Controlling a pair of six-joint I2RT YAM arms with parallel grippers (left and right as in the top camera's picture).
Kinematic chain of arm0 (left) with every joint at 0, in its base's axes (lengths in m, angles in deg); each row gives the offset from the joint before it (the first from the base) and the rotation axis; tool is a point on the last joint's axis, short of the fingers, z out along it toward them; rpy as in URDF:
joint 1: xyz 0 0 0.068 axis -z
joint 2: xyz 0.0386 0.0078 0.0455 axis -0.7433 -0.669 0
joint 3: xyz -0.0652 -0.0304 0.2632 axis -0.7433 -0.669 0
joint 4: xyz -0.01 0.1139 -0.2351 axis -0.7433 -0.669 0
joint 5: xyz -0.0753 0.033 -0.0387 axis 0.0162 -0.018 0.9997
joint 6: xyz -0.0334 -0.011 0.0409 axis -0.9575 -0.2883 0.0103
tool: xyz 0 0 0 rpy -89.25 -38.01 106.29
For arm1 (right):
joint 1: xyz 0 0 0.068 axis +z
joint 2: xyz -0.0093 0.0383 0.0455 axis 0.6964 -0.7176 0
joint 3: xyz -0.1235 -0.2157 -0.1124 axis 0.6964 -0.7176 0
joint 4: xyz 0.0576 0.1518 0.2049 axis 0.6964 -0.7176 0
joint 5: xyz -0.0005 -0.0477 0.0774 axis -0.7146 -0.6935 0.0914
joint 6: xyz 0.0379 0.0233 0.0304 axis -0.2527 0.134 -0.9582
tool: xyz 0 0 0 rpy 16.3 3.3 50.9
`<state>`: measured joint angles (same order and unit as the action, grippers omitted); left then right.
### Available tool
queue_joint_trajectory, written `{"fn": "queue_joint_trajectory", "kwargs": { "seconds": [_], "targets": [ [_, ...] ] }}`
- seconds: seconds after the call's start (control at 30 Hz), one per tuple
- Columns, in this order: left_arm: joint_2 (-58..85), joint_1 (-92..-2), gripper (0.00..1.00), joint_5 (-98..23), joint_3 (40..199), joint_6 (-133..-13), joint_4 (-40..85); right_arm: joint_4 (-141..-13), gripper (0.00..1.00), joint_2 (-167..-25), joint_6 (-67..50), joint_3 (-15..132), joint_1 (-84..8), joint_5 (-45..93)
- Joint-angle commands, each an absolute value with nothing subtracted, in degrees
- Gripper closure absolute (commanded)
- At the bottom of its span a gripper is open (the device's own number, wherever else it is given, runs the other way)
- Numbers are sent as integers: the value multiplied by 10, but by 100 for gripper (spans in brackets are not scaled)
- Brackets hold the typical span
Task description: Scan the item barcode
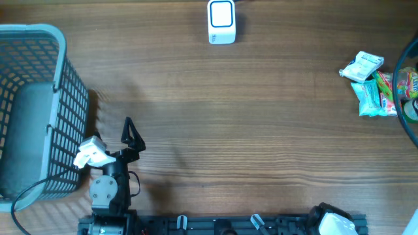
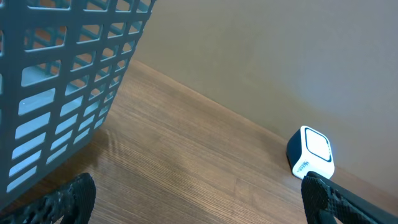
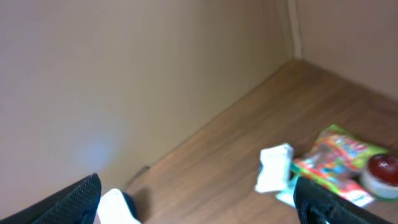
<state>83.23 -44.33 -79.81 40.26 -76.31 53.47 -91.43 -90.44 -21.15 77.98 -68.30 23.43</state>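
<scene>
Open table (image 1: 228,124) centre, basket (image 1: 68,111) walling left, scanner (image 1: 221,21) at far edge, packets (image 1: 371,83) crowding right

This looks like a robotics lab bench set up as a shop checkout. A bare wood-grain laminate tabletop (image 1: 261,130) meets a plain beige wall (image 2: 280,50). A black robot arm (image 1: 108,179) rises from a black mounting rail (image 1: 222,225) at the table's edge. The shop props are a grey plastic lattice shopping basket (image 1: 72,111), a small white-and-blue box-shaped barcode scanner (image 1: 221,21), and a heap of colourful packaged snacks (image 1: 372,91).
</scene>
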Motion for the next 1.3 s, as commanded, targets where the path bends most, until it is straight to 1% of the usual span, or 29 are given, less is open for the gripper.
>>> {"fn": "queue_joint_trajectory", "kwargs": {
  "seconds": [0.0,0.1,0.17,0.37,0.43,0.53,0.7,0.83,0.93,1.0,1.07,1.2,1.27],
  "targets": [
    [835,-446,0,-795,399,-764,536,-839,0,-849,-331,732,-670,246],
    [835,-446,0,-795,399,-764,536,-711,0,-767,-330,627,-622,200],
    [835,-446,0,-795,399,-764,536,-605,0,-693,-330,518,-581,164],
    [835,-446,0,-795,399,-764,536,-348,0,-521,-319,230,-527,161],
    [835,-446,0,-795,399,-764,536,-280,0,-466,-319,136,-519,160],
    [835,-446,0,-795,399,-764,536,-222,0,-393,-319,25,-512,157],
    [835,-446,0,-795,399,-764,536,-211,0,-291,-320,-87,-488,115],
    [835,-446,0,-795,399,-764,536,-226,0,-254,-321,-148,-487,113],
    [835,-446,0,-795,399,-764,536,-302,0,-254,-320,-151,-486,112],
    [835,-446,0,-795,399,-764,536,-382,0,-254,-319,-151,-486,102],
    [835,-446,0,-795,399,-764,536,-435,0,-254,-314,-151,-486,98],
    [835,-446,0,-795,399,-764,536,-437,0,-254,-150,-151,-486,158],
    [835,-446,0,-795,399,-764,536,-441,0,-254,-32,-151,-486,209]
  ]
}}
